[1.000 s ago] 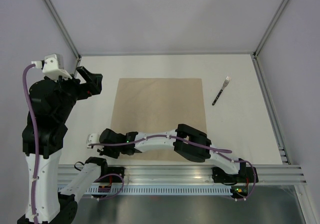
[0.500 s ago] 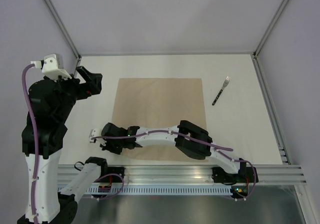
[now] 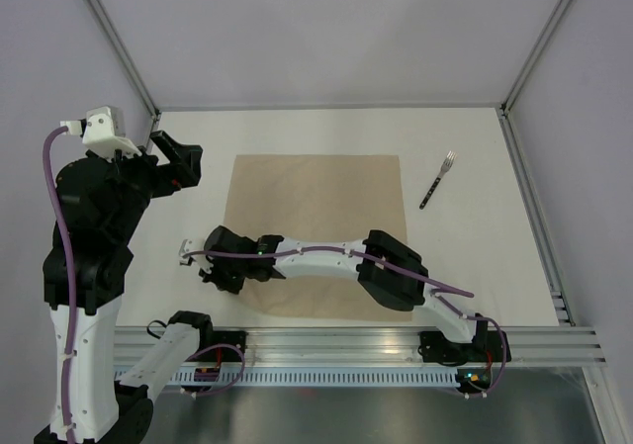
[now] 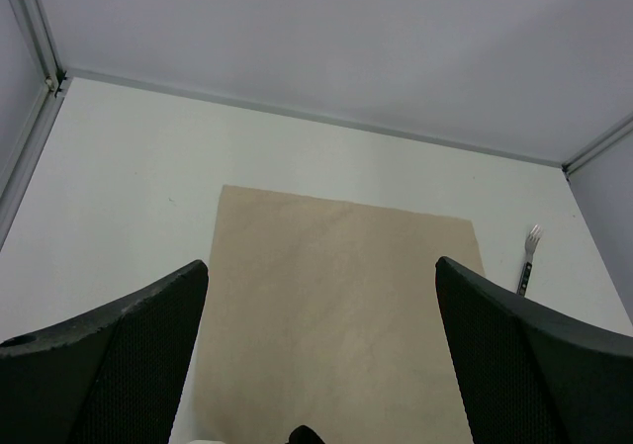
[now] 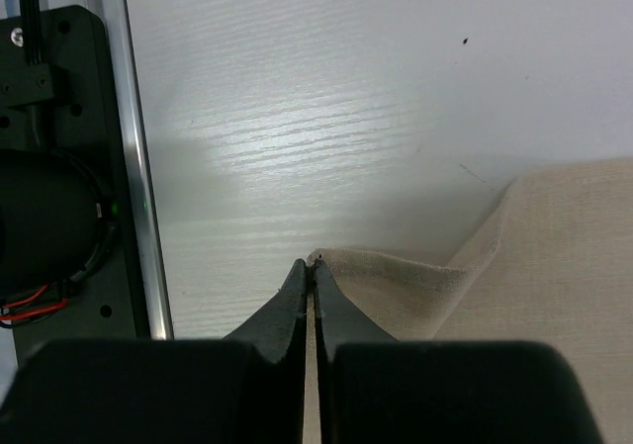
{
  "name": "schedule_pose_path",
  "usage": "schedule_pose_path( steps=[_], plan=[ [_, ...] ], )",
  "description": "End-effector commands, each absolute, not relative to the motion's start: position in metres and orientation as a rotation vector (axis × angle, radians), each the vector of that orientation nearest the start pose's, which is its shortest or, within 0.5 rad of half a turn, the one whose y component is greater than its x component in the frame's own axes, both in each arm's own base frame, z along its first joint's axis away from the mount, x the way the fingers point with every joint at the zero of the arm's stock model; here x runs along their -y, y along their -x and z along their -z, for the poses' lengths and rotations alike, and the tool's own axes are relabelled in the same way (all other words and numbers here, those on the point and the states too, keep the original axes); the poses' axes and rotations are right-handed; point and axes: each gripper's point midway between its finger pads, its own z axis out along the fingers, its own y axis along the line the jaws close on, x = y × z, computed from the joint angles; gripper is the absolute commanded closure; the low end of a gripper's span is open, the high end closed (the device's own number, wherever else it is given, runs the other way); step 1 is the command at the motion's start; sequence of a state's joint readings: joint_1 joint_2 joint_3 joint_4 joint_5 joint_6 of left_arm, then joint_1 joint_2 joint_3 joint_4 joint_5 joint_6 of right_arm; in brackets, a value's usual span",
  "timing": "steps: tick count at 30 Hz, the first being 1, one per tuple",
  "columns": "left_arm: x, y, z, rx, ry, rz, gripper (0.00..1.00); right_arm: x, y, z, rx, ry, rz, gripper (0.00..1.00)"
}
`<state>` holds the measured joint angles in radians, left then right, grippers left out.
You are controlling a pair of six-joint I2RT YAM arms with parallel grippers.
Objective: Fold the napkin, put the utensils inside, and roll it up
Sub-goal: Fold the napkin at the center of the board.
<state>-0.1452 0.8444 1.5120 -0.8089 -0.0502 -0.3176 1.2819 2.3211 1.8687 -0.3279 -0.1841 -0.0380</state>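
Observation:
The tan napkin [image 3: 316, 212] lies flat and square in the middle of the table. My right arm reaches across its near edge, and my right gripper [image 3: 220, 278] is shut on the napkin's near-left corner. In the right wrist view the gripper [image 5: 313, 262] pinches the cloth [image 5: 554, 246] at its tip, and the corner is raised off the table. The fork [image 3: 438, 179] lies to the right of the napkin, apart from it. My left gripper [image 3: 183, 162] is open and empty, held high at the far left. Its view shows the napkin [image 4: 336, 296] and the fork [image 4: 527, 258] below.
The white table [image 3: 475, 256] is walled at the back and both sides. A metal rail [image 3: 396, 350] runs along the near edge. The left arm's base block [image 5: 54, 167] and a rail stand just left of the pinched corner.
My right gripper has moved away from the near edge towards the back, carrying the napkin's near-left corner with it. The left arm and the fork have not moved.

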Motion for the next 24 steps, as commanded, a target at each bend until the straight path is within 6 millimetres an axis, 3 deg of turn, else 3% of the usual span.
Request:
schedule_pose_path(
  steps=[1, 11, 24],
  plan=[
    [0.043, -0.24, -0.448, -1.67, 0.203, 0.347, 0.0, -0.587, -0.152, -0.12, -1.838, 1.49, -0.874, 0.99],
    [0.045, -0.242, -0.444, -1.675, 0.203, 0.357, 0.0, -0.573, -0.183, -0.14, -1.847, 1.416, -0.86, 1.0],
    [0.051, -0.254, -0.432, -1.688, 0.206, 0.387, 0.0, -0.509, -0.25, -0.134, -1.947, 1.296, -0.748, 0.99]
  ],
)
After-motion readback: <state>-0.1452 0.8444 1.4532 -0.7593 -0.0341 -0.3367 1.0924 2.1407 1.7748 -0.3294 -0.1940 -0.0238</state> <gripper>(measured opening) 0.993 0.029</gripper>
